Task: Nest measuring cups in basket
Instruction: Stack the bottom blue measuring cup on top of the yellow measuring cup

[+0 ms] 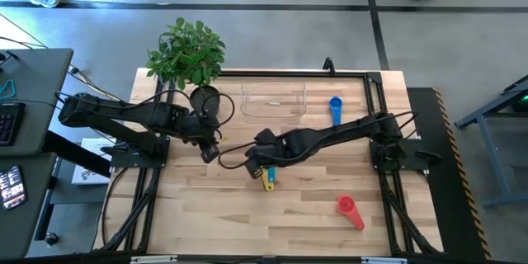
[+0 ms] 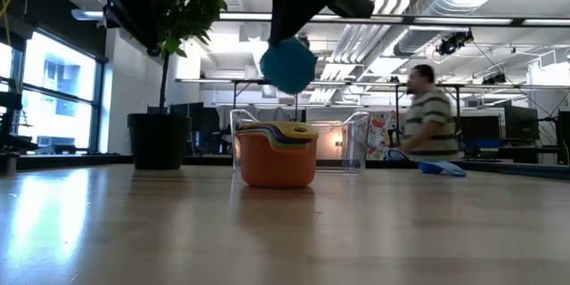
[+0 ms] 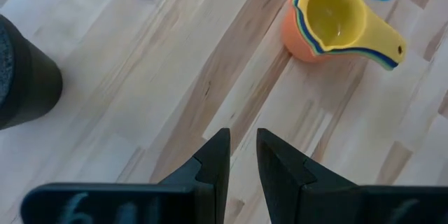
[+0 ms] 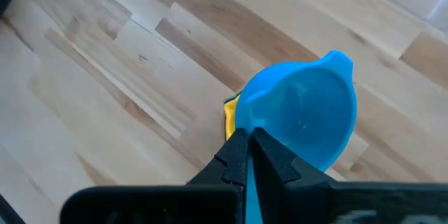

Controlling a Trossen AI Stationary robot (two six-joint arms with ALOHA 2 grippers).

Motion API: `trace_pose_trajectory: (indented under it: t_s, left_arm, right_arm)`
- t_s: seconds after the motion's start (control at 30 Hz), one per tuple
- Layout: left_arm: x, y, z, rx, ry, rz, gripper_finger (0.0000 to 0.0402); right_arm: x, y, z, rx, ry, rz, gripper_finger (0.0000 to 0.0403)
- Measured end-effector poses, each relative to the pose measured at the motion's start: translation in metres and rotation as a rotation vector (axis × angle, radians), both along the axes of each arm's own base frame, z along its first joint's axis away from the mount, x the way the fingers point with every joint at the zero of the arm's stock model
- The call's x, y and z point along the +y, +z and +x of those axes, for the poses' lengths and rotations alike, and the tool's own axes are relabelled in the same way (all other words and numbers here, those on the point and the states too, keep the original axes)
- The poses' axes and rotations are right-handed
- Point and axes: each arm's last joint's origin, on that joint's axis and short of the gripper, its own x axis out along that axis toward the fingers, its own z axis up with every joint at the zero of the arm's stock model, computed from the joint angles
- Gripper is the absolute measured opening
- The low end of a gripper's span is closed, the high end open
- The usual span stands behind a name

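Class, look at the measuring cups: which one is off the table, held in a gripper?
The light-blue (teal) cup, pinched by the right gripper above the nested stack. The darker blue cup and red cup lie on the table.

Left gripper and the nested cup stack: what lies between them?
Only bare wooden table lies between the left gripper and the nested cup stack, as the left wrist view shows.

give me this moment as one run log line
right gripper: shut on teal cup, above nested stack | left gripper: idle near plant pot | basket: no cups
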Motion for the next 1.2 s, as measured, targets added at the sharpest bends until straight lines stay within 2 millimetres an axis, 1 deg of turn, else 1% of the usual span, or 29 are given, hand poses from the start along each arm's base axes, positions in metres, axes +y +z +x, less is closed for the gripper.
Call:
trace_pose_trajectory:
  t_s: [0.27,0.73,1.0,1.1,1.2]
  left_arm:
    - [0.0,-0.001,-0.001,0.017,0.0,0.002,0.0062]
    - [0.0,-0.001,-0.002,0.016,0.0,0.002,0.0062]
    - [0.0,-0.001,-0.002,0.021,0.0,0.002,0.0062]
    - [0.0,-0.001,-0.002,0.023,0.0,0.003,0.0062]
    - [0.0,-0.001,-0.002,0.023,0.0,0.003,0.0062]
  right_arm:
    - [0.003,-0.024,0.01,0.052,0.013,0.024,0.0]
    - [0.007,-0.048,0.02,0.098,0.047,0.048,0.0]
    - [0.007,-0.052,0.022,0.094,0.055,0.051,0.0004]
    - [0.007,-0.052,0.022,0.093,0.053,0.048,0.0019]
    - [0.007,-0.052,0.022,0.092,0.051,0.041,0.0043]
